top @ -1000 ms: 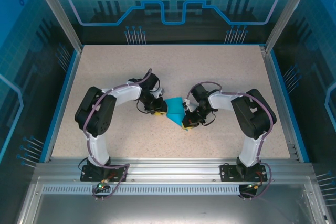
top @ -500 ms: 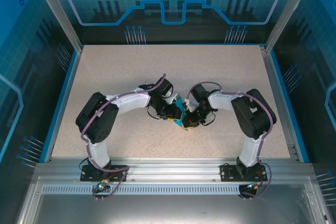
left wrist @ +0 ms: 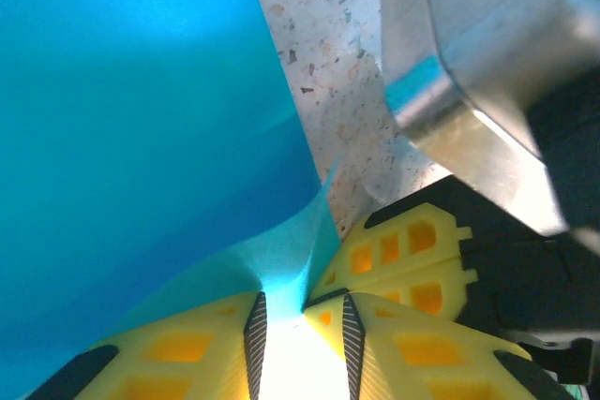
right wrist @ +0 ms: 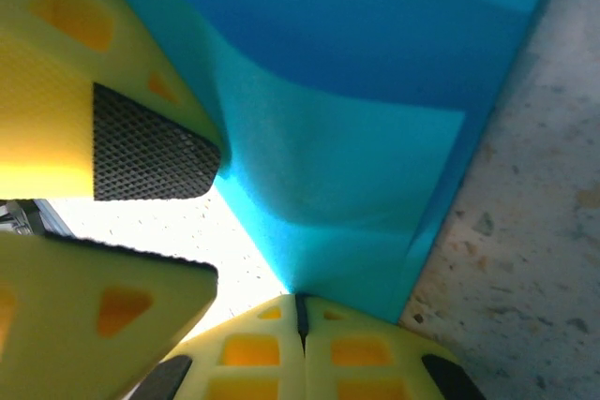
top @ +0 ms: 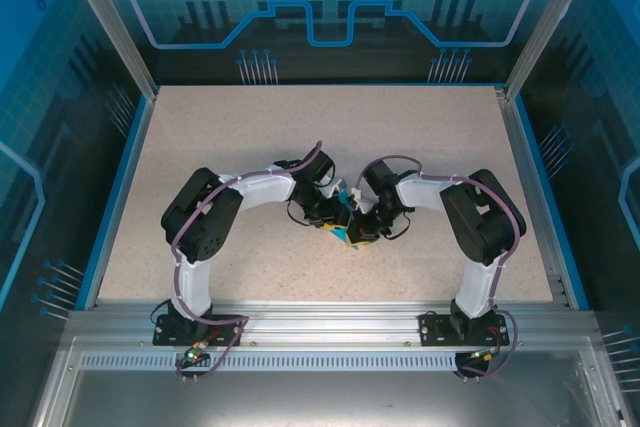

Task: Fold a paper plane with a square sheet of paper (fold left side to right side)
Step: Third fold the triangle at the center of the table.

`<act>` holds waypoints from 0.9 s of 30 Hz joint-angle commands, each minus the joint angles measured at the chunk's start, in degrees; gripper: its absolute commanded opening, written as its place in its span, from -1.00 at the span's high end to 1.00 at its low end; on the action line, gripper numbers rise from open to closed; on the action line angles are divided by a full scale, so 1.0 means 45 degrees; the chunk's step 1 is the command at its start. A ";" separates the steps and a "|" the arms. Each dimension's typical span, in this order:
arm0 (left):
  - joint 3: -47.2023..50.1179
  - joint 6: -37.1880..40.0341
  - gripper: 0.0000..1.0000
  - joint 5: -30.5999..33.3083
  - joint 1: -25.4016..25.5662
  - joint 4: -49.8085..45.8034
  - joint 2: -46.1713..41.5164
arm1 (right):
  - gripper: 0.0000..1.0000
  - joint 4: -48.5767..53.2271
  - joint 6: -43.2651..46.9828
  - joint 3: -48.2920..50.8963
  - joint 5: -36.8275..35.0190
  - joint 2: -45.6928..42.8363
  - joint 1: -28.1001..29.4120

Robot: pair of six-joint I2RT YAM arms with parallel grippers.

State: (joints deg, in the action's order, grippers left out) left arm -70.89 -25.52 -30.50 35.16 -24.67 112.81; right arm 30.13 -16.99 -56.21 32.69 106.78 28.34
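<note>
The square sheet of paper (left wrist: 131, 119) is bright cyan and bowed upward, with creased layers (right wrist: 356, 166) showing. In the top view a sliver of the paper (top: 342, 209) shows between the two wrists. My right gripper (right wrist: 300, 306) is shut, pinching the paper's lower corner at its tips. My left gripper (left wrist: 300, 311) is open, its pads apart with bare table between them, and a paper corner dips to its tips. The left fingers (right wrist: 112, 72) stand right beside the paper. Both grippers (top: 346, 229) meet at mid-table.
The speckled beige table (top: 250, 137) has free room all around the grippers. A blue rim (top: 120, 187) and aluminium posts (top: 105, 17) bound it. A silver block on the right arm (left wrist: 469, 72) hangs close above the left gripper.
My left arm has swung right until its gripper meets the right one. The paper, a flat pointed shape before, has been carried over and is now mostly covered. The right arm held still.
</note>
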 commanded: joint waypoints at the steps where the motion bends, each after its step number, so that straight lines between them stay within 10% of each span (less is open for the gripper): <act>1: -0.0387 -0.0030 0.35 -0.0253 0.0019 -0.0031 0.0257 | 1.00 0.1039 -0.0154 0.0454 -0.1844 0.0888 0.0052; 27: -0.0150 0.0727 0.38 0.1447 -0.0527 -0.0407 0.1273 | 1.00 0.1139 -0.0352 0.0771 -0.1393 -0.0601 -0.0159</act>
State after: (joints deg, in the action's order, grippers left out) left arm -71.85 -24.43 -29.02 34.28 -26.11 115.55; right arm 29.78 -17.21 -55.37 32.08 105.58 28.34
